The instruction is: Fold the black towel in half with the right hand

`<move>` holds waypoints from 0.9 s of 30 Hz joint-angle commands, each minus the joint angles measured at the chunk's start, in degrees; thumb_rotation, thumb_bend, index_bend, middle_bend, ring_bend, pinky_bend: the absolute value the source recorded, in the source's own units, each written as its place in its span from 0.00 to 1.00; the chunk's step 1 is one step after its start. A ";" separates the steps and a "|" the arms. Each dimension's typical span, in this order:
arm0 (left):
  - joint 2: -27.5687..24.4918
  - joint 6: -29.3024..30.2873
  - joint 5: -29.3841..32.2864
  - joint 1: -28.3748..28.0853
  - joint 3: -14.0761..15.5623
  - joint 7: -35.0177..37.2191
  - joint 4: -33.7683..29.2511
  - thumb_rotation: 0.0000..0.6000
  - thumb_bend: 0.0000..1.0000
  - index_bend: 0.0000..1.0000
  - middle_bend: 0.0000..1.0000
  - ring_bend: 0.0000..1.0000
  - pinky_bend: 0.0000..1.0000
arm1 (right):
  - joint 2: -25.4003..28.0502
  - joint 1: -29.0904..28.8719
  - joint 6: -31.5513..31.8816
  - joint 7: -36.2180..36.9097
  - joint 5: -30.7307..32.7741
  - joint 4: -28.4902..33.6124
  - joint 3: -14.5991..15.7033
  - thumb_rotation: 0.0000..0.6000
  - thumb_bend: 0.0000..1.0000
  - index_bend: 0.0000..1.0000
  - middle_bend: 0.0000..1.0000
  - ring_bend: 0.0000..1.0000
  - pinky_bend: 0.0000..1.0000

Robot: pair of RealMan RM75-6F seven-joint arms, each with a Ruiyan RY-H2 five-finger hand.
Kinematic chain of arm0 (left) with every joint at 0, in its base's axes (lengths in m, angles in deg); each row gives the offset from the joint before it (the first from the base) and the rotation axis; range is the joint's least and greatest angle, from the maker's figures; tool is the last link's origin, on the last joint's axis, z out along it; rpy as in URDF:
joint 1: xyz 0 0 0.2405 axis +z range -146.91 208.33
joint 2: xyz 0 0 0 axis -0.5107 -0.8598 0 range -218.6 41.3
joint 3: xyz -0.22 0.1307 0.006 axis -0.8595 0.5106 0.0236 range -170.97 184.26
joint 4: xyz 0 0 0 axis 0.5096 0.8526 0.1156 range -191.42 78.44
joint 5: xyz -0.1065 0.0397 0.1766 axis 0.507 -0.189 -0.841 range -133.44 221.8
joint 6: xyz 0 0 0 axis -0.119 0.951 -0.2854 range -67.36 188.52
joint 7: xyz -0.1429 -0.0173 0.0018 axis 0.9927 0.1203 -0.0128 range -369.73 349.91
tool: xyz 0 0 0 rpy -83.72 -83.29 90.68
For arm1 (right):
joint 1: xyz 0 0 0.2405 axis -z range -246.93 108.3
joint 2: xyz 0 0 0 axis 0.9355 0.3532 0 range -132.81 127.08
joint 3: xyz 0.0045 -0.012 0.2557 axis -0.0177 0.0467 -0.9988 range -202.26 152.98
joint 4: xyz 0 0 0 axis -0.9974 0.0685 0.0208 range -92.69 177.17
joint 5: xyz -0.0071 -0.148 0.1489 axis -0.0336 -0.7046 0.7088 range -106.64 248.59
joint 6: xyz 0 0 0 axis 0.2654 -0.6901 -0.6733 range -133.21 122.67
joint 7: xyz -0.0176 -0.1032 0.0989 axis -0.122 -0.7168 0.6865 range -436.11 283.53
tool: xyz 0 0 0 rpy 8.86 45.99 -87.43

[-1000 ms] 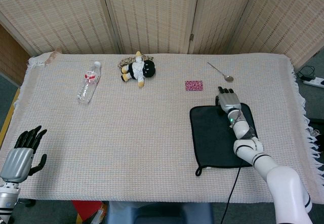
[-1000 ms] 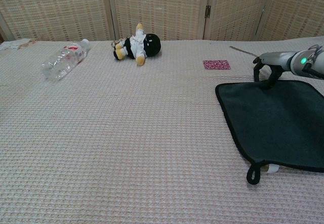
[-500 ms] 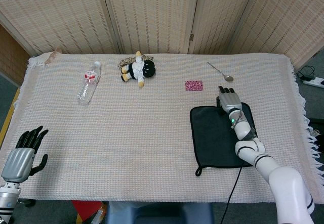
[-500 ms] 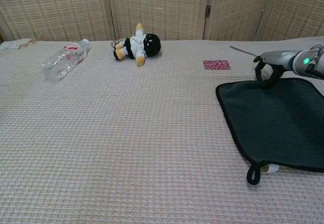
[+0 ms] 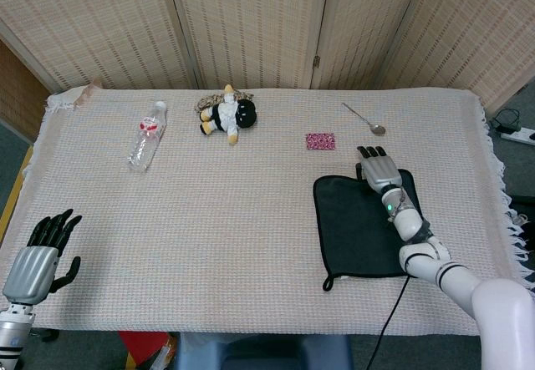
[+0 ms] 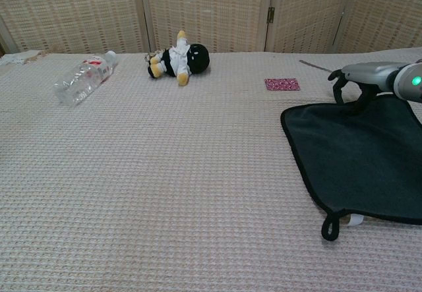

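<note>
Head view: the black towel (image 5: 361, 226) is lying flat at the right side of the table (image 5: 234, 220), its loop at the near left corner. The right hand (image 5: 379, 168) is sitting over the towel's far edge, fingertips reaching just past it toward the spoon (image 5: 365, 119). Compared with a second ago the wrist is drawing back a bit and the forearm is sitting higher; the towel outline is barely changing here. The left hand (image 5: 38, 257) is idling at the near left corner, fingers apart, holding nothing, same as before.

Chest view: the right hand (image 6: 359, 84) is now pulling up, fingers curled down and pinching the towel's (image 6: 356, 157) far edge, which is peaking up off the table where it was flat a second ago. So the grasp looks made and the lift is starting; the fold itself is not done, as most of the cloth is still lying flat. The pink card (image 6: 282, 84), the plush toy (image 6: 179, 59) and the bottle (image 6: 84, 78) are staying put, well apart from it.
</note>
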 commanded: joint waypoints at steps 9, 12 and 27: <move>-0.01 0.73 -1.44 0.12 0.56 -0.30 -0.92 1.00 0.57 0.00 0.00 0.00 0.00 | 13.85 8.83 10.18 -10.79 -1.24 26.01 7.09 1.00 0.48 0.68 0.09 0.00 0.00; -0.18 1.10 -2.07 0.27 0.89 -0.11 -1.21 1.00 0.57 0.00 0.00 0.00 0.00 | 15.36 10.27 12.47 -13.15 -1.86 29.72 8.66 1.00 0.48 0.68 0.09 0.00 0.00; -0.94 2.50 -3.69 0.85 1.61 0.47 -2.09 1.00 0.57 0.00 0.00 0.00 0.00 | 18.33 14.44 18.05 -15.67 -7.43 38.52 13.47 1.00 0.48 0.69 0.10 0.00 0.00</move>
